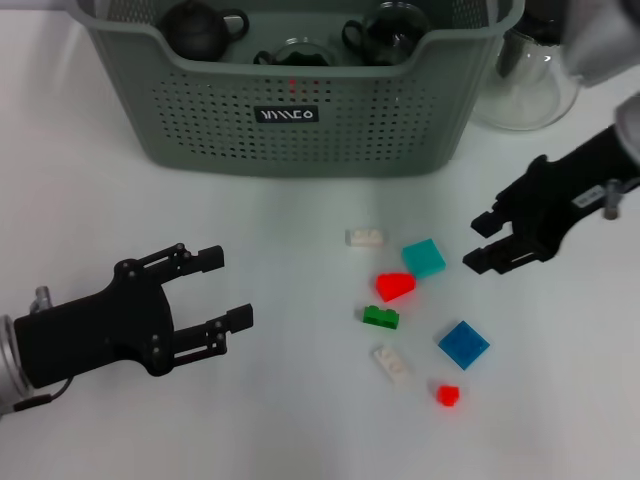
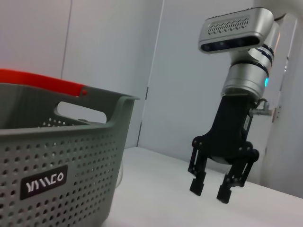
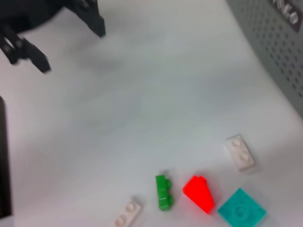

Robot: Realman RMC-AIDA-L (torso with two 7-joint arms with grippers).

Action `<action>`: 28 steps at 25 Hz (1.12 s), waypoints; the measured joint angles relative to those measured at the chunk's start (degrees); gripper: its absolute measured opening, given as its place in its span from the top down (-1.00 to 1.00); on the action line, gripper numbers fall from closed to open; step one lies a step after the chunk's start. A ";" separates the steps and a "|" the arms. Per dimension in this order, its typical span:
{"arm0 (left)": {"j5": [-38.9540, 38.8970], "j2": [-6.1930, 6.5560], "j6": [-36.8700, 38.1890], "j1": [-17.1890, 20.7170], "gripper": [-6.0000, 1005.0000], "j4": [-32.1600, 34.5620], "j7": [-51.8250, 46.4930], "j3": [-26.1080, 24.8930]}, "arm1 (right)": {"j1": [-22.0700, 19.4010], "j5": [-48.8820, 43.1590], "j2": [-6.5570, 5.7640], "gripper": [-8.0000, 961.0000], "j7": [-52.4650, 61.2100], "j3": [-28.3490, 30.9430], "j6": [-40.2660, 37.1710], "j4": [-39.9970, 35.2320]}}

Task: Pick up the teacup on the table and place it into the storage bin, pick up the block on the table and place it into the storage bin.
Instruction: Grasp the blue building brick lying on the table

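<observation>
The right gripper (image 1: 492,243), spread and empty, hovered just right of the teal block (image 1: 424,257), nearer than the spread left gripper (image 1: 226,290).

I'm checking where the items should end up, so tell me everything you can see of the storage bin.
The storage bin is a large grey-green plastic basket with perforated walls, a thick rolled rim, scooped handle cut-outs and a small black label with white lettering on its front. It stands upright on the white table at the far side, beyond the scattered blocks. Dark teaware lies inside. A clear glass vessel stands close by its right corner. Neither end effector touches it.
</observation>
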 joint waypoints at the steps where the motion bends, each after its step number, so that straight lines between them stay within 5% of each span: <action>1: 0.08 -0.01 0.01 0.16 -0.52 -0.01 0.01 -0.25 | 0.34 -0.12 0.00 -0.18 0.82 -1.82 1.27 0.34; 12: 0.60 0.00 -0.23 0.58 -0.52 -0.80 0.06 -2.75 | 4.10 -0.11 -0.06 -0.22 2.56 -6.63 7.29 9.15; 23: 0.76 0.09 -1.14 0.57 -0.52 -1.69 0.10 -3.14 | 3.74 3.06 0.20 -0.59 2.78 -12.49 8.94 9.17; 28: 0.80 0.04 -1.16 0.96 -0.52 -1.85 0.10 -3.30 | 3.71 3.55 0.27 -0.34 2.77 -17.28 11.22 9.89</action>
